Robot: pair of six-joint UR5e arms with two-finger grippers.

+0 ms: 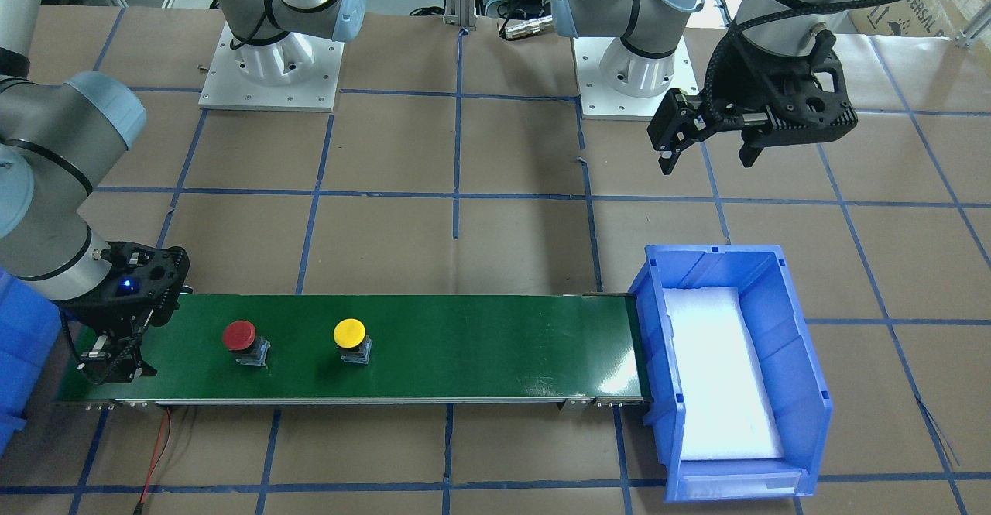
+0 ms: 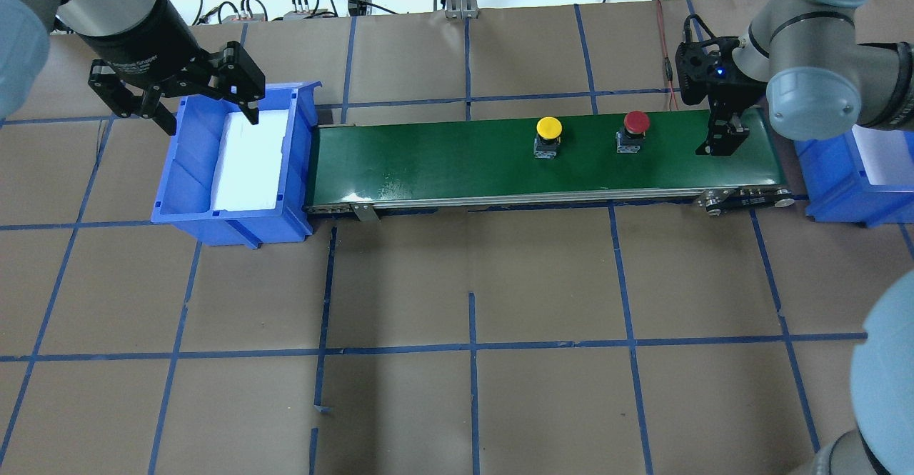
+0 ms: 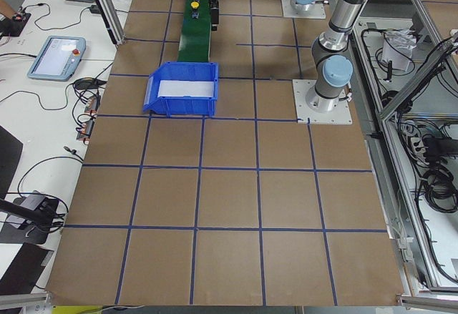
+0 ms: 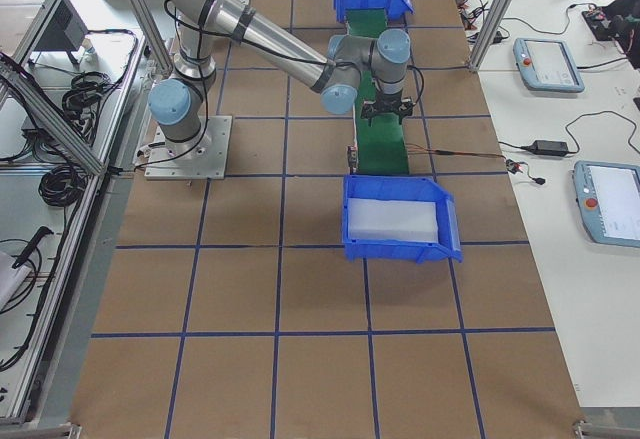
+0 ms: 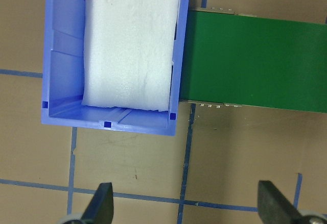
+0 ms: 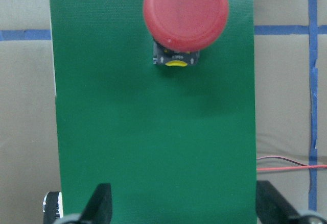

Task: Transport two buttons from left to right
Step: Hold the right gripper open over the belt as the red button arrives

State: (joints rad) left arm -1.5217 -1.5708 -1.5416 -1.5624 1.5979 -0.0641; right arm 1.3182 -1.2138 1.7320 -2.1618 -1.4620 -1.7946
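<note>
The red button (image 1: 240, 337) and the yellow button (image 1: 349, 334) stand upright on a green conveyor belt (image 1: 480, 341). They also show in the overhead view, red (image 2: 636, 122) and yellow (image 2: 548, 129). My right gripper (image 2: 722, 143) is open and empty over the belt's end, just beside the red button (image 6: 185, 13). My left gripper (image 2: 208, 119) is open and empty, raised over the far side of a blue bin (image 2: 189, 175). Its fingers (image 5: 102, 206) frame the floor next to the bin (image 5: 64, 55).
The blue bin (image 1: 786, 329) at the belt's other end holds a white foam pad (image 1: 716, 375). A second blue bin (image 2: 839, 189) with foam sits past the belt end by my right arm. A red wire (image 1: 155, 461) trails from the belt.
</note>
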